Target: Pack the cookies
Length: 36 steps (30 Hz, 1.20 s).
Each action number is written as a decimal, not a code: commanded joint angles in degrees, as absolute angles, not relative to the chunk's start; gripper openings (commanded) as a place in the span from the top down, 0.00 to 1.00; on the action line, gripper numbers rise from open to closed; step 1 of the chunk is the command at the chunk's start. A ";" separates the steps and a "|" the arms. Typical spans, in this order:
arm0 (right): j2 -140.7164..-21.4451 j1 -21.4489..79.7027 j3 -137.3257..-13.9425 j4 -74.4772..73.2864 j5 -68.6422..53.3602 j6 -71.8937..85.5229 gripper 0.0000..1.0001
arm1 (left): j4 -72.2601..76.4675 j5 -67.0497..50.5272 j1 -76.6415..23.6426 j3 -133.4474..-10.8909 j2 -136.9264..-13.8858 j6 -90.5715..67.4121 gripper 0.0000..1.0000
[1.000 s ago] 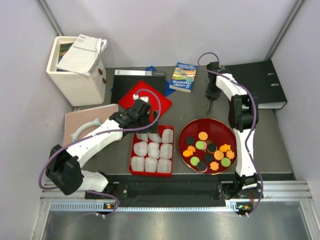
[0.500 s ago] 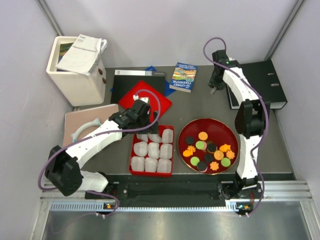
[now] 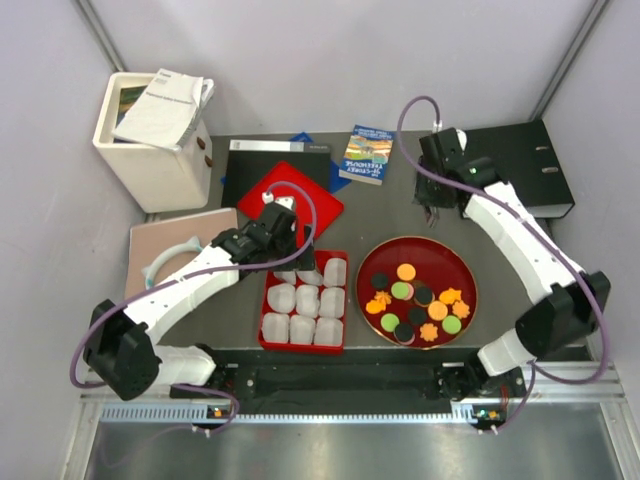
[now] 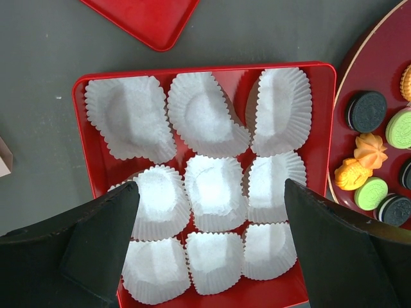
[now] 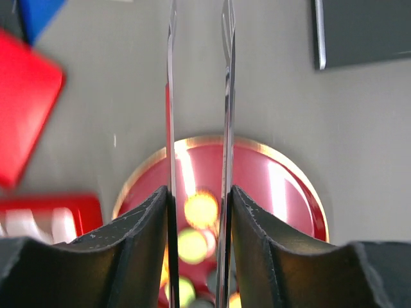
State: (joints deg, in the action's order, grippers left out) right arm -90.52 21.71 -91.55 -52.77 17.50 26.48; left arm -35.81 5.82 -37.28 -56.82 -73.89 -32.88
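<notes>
The cookies (image 3: 418, 300), round discs in black, green and orange plus orange leaf shapes, lie on a round red plate (image 3: 375, 255). A few show at the right of the left wrist view (image 4: 369, 149). A red tray (image 3: 266, 290) holds several empty white paper liners (image 4: 212, 189). My left gripper (image 3: 298, 250) hovers over the tray's far end, open and empty (image 4: 209, 192). My right gripper (image 3: 432, 200) is beyond the plate and shut on thin metal tongs (image 5: 170, 96). The blurred cookies (image 5: 200, 208) show between the tong blades.
A white box (image 3: 150, 140) with booklets stands at the back left. A red lid (image 3: 290, 195) and a black folder (image 3: 270, 160) lie behind the tray. A book (image 3: 365, 153) and a black binder (image 3: 520, 165) lie at the back. A pink board (image 3: 170, 245) lies left.
My right arm has swung its elbow out to the right; its gripper went back toward the binder, then turned to face the plate. The left arm has barely moved.
</notes>
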 commanded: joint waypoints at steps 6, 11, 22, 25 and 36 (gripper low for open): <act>-64.88 29.70 -75.94 -63.44 21.27 28.20 0.57 | -32.79 5.54 -37.18 -56.25 -72.95 -32.52 0.01; -56.44 31.11 -72.87 -70.21 21.01 30.85 0.55 | -31.82 4.48 -37.18 -56.77 -73.91 -31.91 0.01; -49.05 32.43 -65.13 -74.88 16.26 34.19 0.46 | -32.26 3.43 -37.18 -57.75 -75.23 -33.31 0.01; -48.34 32.43 -63.11 -74.45 15.21 34.10 0.45 | -32.34 2.81 -37.18 -57.22 -75.06 -34.10 0.01; -49.04 36.38 -57.04 -69.00 11.43 35.77 0.39 | -31.73 1.58 -37.18 -55.20 -74.79 -35.68 0.01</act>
